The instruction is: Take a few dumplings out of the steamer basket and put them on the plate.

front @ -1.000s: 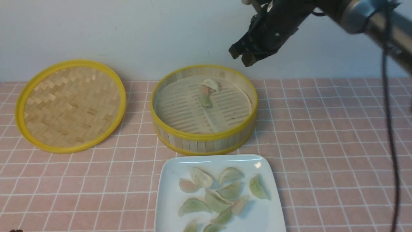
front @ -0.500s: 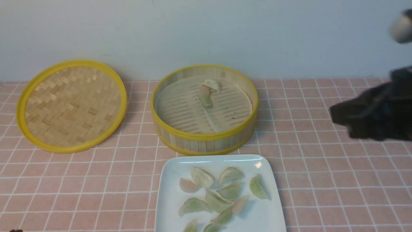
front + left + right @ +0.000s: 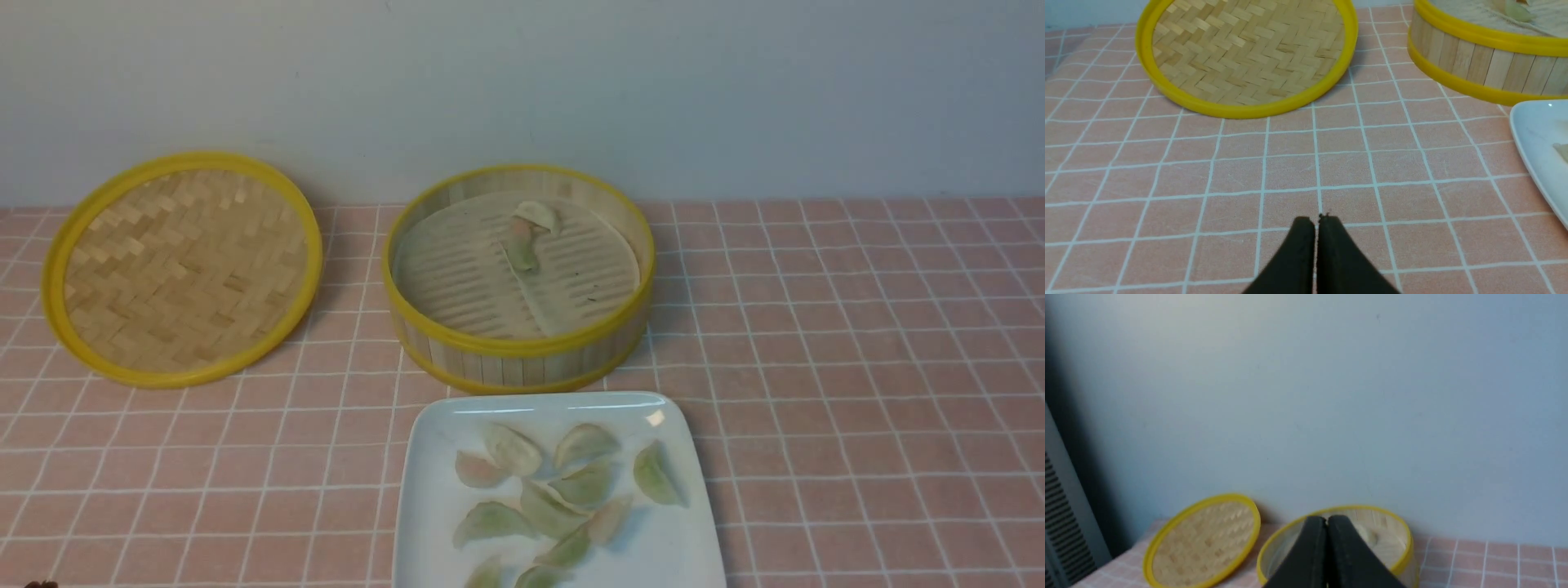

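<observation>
The steamer basket (image 3: 519,351) stands at the table's middle with a few dumplings (image 3: 526,237) on its pale liner. The white plate (image 3: 424,498) in front of it holds several pale green and pink dumplings (image 3: 563,490). Neither arm shows in the front view. My left gripper (image 3: 1316,218) is shut and empty, low over bare tablecloth, with the basket (image 3: 1478,61) and the plate's edge (image 3: 1531,139) off to one side. My right gripper (image 3: 1326,518) is shut and empty, held back from the basket (image 3: 1396,535).
The flat woven lid (image 3: 181,265) with a yellow rim lies left of the basket, also in the left wrist view (image 3: 1245,53) and the right wrist view (image 3: 1202,539). A pale wall runs behind the pink checked tablecloth (image 3: 857,343).
My right arm, which was high over the basket's right side, swung up to the right and has left the front view. The dumplings, basket, plate and lid have not moved.
</observation>
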`<state>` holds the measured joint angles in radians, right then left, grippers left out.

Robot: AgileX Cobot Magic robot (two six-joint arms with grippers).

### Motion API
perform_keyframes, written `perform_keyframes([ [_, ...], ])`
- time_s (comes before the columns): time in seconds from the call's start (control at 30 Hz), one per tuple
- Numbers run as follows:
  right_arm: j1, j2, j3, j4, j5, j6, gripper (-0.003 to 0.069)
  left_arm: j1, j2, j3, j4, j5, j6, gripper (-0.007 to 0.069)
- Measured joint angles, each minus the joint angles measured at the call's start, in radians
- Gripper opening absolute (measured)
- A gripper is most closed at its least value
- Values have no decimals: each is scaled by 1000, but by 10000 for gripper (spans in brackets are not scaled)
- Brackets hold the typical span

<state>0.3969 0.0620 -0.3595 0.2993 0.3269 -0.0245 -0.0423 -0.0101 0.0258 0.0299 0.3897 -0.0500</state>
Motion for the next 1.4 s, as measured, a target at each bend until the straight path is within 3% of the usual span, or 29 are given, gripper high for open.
perform_keyframes([
  [0.33, 0, -74, 70, -7, 35, -5, -10, 1, -1, 0, 0, -2, 0, -6],
  [0.6, 0, -75, 107, -189, 31, -114, -10, 1, -1, 0, 0, -2, 0, -6],
  [0.83, -11, -75, 211, -244, 26, -121, -10, 2, -1, 0, 0, -2, 0, -6],
  [1.13, -392, -75, 384, -213, 46, -28, -10, 2, -1, 0, 0, -2, 0, -6],
  [1.4, -437, -75, 384, -213, 50, -28, -10, 2, -1, 0, 0, -2, 0, -6],
])
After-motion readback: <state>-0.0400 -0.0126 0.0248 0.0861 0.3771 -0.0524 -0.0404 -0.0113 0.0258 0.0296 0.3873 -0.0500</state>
